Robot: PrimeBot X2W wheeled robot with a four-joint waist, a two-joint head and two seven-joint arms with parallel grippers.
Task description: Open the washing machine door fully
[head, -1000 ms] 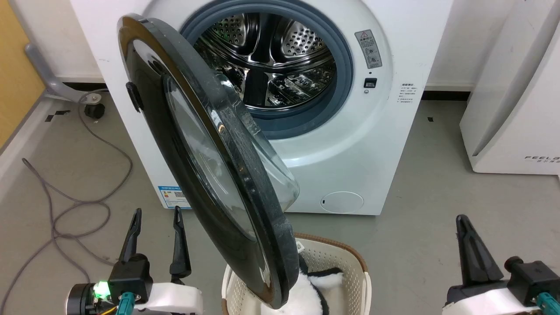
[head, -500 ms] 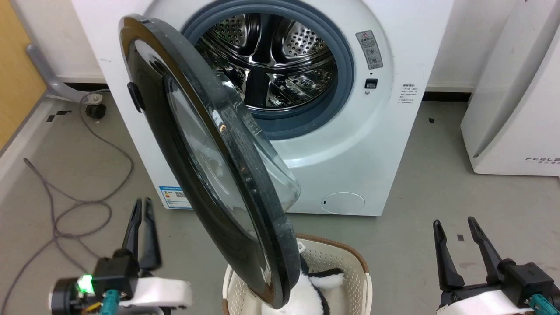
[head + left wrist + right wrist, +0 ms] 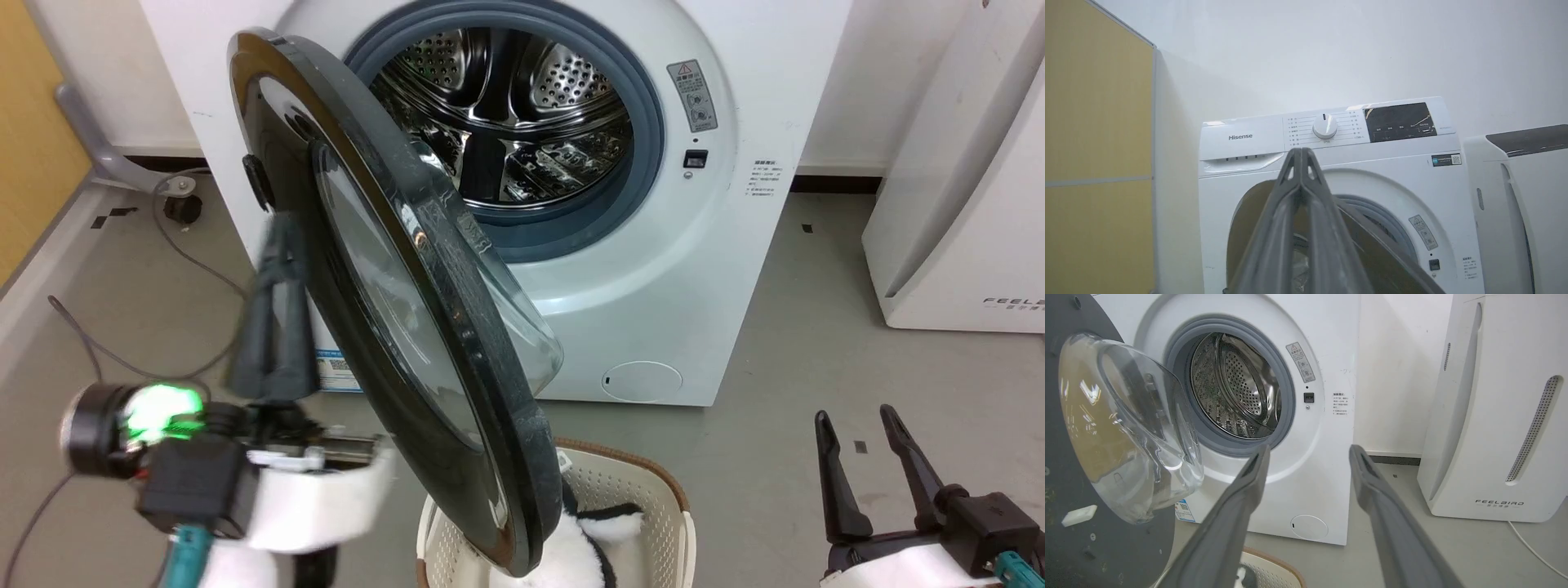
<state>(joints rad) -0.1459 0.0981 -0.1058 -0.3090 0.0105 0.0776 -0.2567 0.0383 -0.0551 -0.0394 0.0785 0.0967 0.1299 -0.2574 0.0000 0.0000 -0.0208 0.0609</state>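
The white washing machine (image 3: 735, 245) stands with its steel drum exposed. Its glossy black door (image 3: 445, 310) hangs partly open, nearly edge-on in the head view, with the glass bowl (image 3: 522, 327) facing the drum. My left gripper (image 3: 277, 233) is blurred and shut on nothing, its tips at the door's outer face just below the small side tab (image 3: 257, 181). In the left wrist view the fingertips (image 3: 1300, 153) meet in front of the door (image 3: 1245, 237). My right gripper (image 3: 853, 418) stands open low at the right, clear of the door; from that wrist, its fingers (image 3: 1309, 451) frame the machine (image 3: 1327, 355).
A cream basket (image 3: 653, 506) holding a black-and-white plush (image 3: 571, 555) sits on the floor under the door's lower edge. The white FEELBIRD appliance (image 3: 963, 204) stands to the right. A caster wheel (image 3: 181, 208) and grey cable lie at the left, by a yellow panel (image 3: 33, 122).
My left gripper went from open to shut and rose from the floor level to the door's outer face under the tab. The right gripper opened earlier and now holds still.
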